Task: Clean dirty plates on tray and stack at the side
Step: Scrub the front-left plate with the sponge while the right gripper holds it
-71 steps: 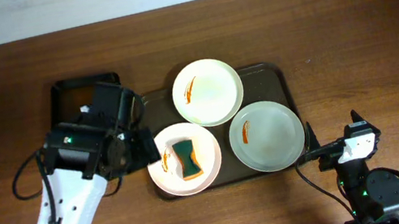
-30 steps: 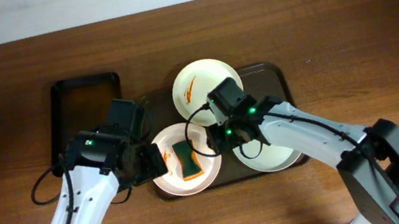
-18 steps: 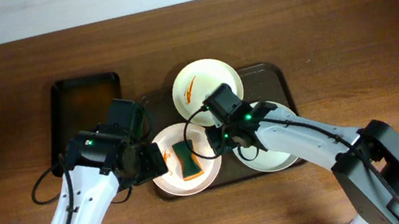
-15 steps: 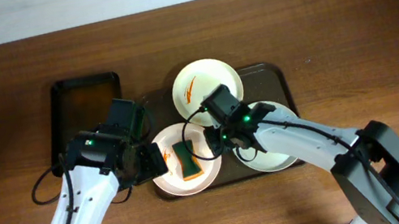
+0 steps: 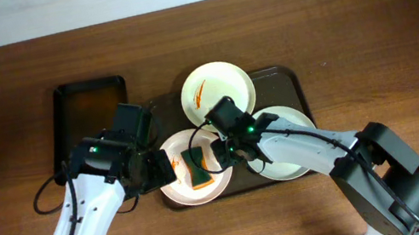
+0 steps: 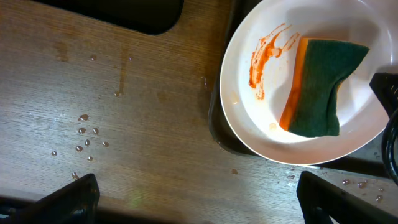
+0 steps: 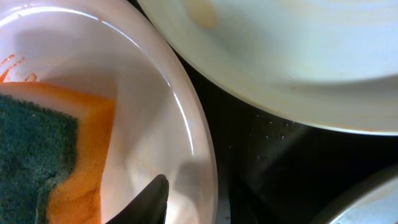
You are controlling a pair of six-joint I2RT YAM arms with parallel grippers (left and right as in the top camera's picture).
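Three dirty plates lie on the dark tray (image 5: 290, 86): a cream one (image 5: 218, 96) at the back, a grey-green one (image 5: 292, 144) at the right, and a cream one (image 5: 218, 175) at the front left. On the front-left plate (image 6: 249, 118) lies a green and orange sponge (image 6: 320, 87) beside a sauce smear (image 6: 264, 59). My right gripper (image 5: 219, 146) straddles that plate's right rim (image 7: 205, 155): one finger (image 7: 152, 199) is inside the plate, a little off the rim, and the other is lost in the dark outside. My left gripper (image 5: 155, 168) hangs open over wet wood left of that plate.
A smaller black tray (image 5: 88, 113) sits left of the big tray, behind my left arm. Water drops (image 6: 87, 134) dot the table by the plate. The back plate (image 7: 280, 56) lies close to the front-left one, with dark tray floor (image 7: 267, 162) between them.
My right arm has slid left from the grey-green plate to the right rim of the plate with the sponge, its jaws narrowing. The left arm has come down a little.
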